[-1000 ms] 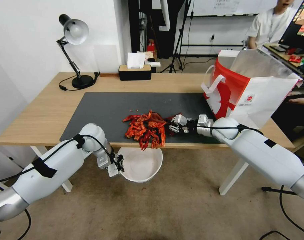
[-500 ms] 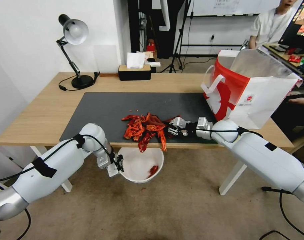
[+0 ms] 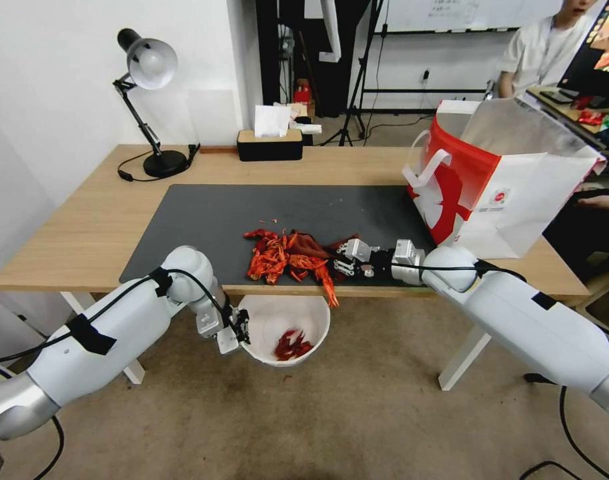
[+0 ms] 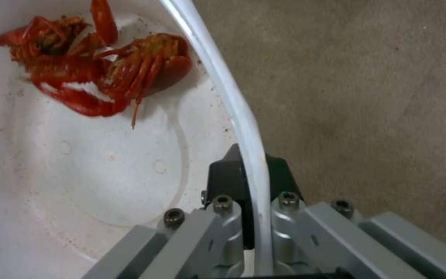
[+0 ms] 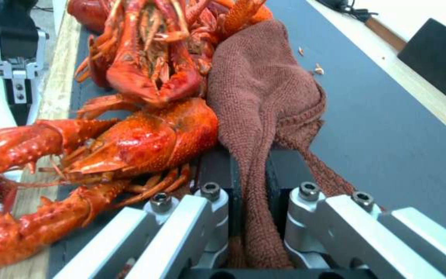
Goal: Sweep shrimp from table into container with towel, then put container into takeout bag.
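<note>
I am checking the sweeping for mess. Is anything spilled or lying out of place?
Small red fragments lie loose on the dark mat, apart from the shrimp. One shrimp hangs over the table edge, beside the container rim rather than clearly above it.

No readable text anywhere. The takeout bag (image 3: 511, 180), on the right side of the worktop (image 3: 84, 227), has a small round red logo on its white side panel with a line of tiny print under it; both too small to read. The whiteboard (image 3: 451, 13) on the far wall carries faint handwriting, illegible. No numbers or labels legible on the arms.
</note>
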Controlling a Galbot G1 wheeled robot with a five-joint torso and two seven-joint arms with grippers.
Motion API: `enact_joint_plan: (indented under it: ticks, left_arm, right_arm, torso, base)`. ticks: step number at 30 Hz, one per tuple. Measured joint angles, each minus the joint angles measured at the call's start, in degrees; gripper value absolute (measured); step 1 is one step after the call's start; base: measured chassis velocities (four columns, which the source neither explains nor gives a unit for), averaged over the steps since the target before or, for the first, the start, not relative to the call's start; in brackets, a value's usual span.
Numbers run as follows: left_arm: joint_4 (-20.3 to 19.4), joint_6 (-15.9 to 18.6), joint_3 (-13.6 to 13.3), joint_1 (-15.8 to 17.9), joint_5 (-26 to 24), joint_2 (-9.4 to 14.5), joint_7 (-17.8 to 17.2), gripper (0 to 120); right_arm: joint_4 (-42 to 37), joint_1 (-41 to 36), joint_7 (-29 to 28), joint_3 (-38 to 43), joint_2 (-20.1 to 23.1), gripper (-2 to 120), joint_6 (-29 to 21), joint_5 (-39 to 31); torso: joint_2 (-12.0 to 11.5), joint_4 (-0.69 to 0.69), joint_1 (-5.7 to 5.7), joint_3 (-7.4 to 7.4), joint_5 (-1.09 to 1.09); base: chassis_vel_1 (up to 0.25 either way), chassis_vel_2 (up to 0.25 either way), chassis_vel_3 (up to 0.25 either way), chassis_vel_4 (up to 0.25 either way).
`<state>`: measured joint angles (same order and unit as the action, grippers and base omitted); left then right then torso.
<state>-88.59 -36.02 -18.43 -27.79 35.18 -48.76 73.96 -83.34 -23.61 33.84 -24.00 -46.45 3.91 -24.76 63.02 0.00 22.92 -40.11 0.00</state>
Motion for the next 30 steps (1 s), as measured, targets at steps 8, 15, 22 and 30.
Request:
enact_joint_plan:
  ticks: [8,15,22,30]
  left_arm:
    - [-0.08,0.12,0.00,-0.05,0.00,0.18,0.10,0]
    - [-0.23,0.28,-0.04,-0.17,0.00,0.07,0.34,0]
    - [-0.39,0.32,-0.04,-0.13,0.02,0.23,0.51,0]
    - [-0.50,0.34,-0.03,-0.12,0.01,0.68,0.65,0]
  right_arm:
    - [-1.25,-0.60,-0.08,0.35,0.09,8,-0.92,0.01]
    - [-2.75,-1.36,-0.63,0.81,0.49,8,-2.46,0.01]
    - [-3.97,-2.33,-0.93,1.57,1.15,8,-3.24,-0.02]
    - [-5.21,-3.48,-1.26,2.45,1.61,8,-3.74,-0.02]
  torso:
    - [0.00,0.00,0.00,0.00,0.00]
    - [0.00,0.01,0.00,0.00,0.00]
    - [0.00,0.01,0.00,0.01,0.00]
    - [0.01,0.00,0.00,0.01,0.00]
  base:
    - [0.000,0.000,0.000,0.000]
    - [0.000,0.000,0.000,0.000]
    - [0.000,0.000,0.000,0.000]
    - [0.000,0.000,0.000,0.000]
